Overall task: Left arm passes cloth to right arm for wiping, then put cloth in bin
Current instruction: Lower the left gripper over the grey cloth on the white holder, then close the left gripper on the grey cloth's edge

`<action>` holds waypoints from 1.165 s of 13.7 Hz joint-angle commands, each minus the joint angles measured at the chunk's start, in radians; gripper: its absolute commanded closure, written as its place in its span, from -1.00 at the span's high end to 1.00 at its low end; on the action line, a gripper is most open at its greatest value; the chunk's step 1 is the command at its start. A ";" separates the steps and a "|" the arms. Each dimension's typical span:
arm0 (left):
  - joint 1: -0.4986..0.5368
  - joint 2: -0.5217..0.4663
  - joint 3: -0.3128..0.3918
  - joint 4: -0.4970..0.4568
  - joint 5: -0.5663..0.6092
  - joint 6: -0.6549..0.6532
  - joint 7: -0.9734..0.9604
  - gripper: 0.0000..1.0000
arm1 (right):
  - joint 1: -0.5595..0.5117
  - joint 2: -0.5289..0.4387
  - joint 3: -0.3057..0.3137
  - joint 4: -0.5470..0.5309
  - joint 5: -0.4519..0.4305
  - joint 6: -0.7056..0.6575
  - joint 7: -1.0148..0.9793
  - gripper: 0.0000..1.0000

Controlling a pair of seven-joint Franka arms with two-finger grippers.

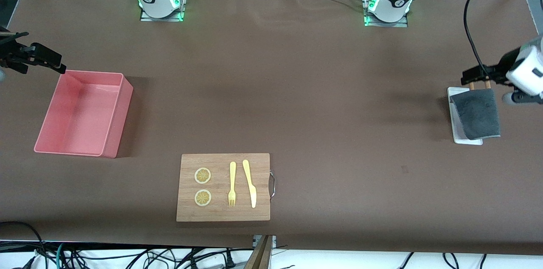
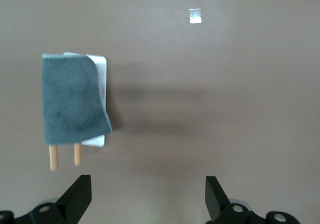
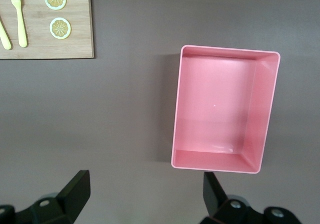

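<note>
1. Cloth [image 1: 477, 114]: dark grey, fuzzy, rectangular. It lies draped over a small white tray [image 1: 456, 127] at the left arm's end of the table, covering most of the tray. Two short wooden pegs [image 2: 65, 156] stick out from under one edge of the cloth.
2. Bin [image 1: 85, 113]: pink rectangular tub with tall smooth walls, nothing visible inside. It stands at the right arm's end of the table, well apart from the cloth.
3. Left gripper [image 2: 145, 196]: hangs in the air near the cloth and tray, over the table just beside the peg end. Fingers spread wide, holding nothing.
4. Right gripper [image 3: 145, 194]: hangs over the table just beside the bin's rim. Fingers spread wide, holding nothing.
5. Wooden cutting board [image 1: 223, 187]: lies between the two ends of the table, nearer to the front camera than the bin. It has a metal handle on one short edge.
6. On the board: two lemon slices [image 1: 202, 186], one yellow fork [image 1: 232, 183], one yellow knife [image 1: 250, 183], laid side by side.
7. Table [image 1: 297, 91]: covered in brown.
</note>
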 commanded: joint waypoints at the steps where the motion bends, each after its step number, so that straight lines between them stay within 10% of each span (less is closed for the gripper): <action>1: 0.090 0.226 -0.003 0.141 -0.002 0.057 0.069 1.00 | 0.000 0.008 0.000 0.024 0.010 -0.013 0.013 1.00; 9: 0.318 0.449 -0.005 0.224 0.001 0.108 0.438 1.00 | 0.003 0.008 0.002 0.024 0.006 -0.012 0.014 1.00; 11: 0.348 0.463 -0.006 0.224 -0.002 0.111 0.461 0.51 | 0.003 0.008 0.002 0.026 0.006 -0.012 0.014 1.00; 16: 0.365 0.479 -0.008 0.221 -0.008 0.111 0.475 0.50 | 0.003 0.008 0.002 0.024 0.006 -0.012 0.014 1.00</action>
